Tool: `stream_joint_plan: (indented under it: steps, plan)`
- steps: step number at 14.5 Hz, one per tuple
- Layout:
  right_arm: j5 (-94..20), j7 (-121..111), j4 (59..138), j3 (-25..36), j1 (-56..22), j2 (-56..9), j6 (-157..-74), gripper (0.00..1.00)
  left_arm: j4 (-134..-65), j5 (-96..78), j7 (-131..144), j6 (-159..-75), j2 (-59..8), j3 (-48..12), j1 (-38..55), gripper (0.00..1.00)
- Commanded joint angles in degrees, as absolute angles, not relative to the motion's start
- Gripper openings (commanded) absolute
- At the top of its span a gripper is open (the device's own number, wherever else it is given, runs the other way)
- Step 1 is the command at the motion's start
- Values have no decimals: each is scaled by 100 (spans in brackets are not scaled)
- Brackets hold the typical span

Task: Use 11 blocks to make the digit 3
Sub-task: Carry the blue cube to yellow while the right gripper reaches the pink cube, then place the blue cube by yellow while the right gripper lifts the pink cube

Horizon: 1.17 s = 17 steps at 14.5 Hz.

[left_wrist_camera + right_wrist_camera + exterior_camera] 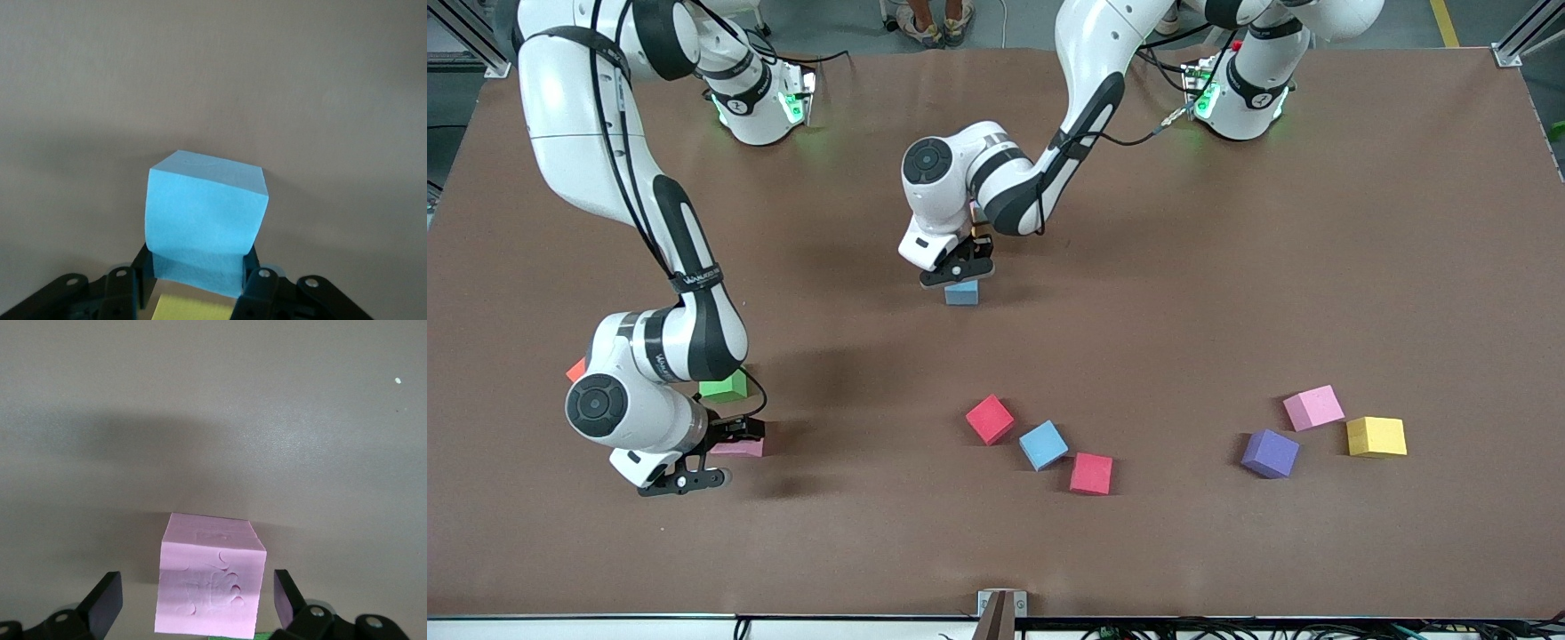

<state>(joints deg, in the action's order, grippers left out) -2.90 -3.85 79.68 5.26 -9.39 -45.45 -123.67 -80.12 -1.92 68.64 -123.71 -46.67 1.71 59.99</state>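
Note:
My left gripper (960, 271) is shut on a light blue block (961, 293) low over the middle of the table. In the left wrist view both fingers (257, 277) press that block's (203, 213) sides, and a yellow block (193, 308) shows beside it. My right gripper (689, 478) is open over a pink block (738, 447) near the right arm's end. In the right wrist view the pink block (208, 583) lies between the spread fingers (285, 593) with a gap on each side. A green block (724, 386) lies just farther from the camera. No digit figure shows.
Two red-pink blocks (989, 419) (1092, 473) and a light blue block (1043, 444) lie nearer the camera at the middle. A purple (1270, 453), a pink (1313, 407) and a yellow block (1376, 436) lie toward the left arm's end. An orange cube (575, 369) peeks out by the right arm.

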Motion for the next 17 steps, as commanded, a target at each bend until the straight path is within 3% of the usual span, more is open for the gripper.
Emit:
stream_joint_plan:
  steps: [1,17]
  plan:
    - [-352,-492,7849,422,-817,-4614,-12340,100,-7752,-422,6698,-12006,-4720,114,5977,0]
    - [-448,-501,7893,413,-756,-4693,-12278,100,-7717,-431,6706,-11821,-4887,-97,6021,0]
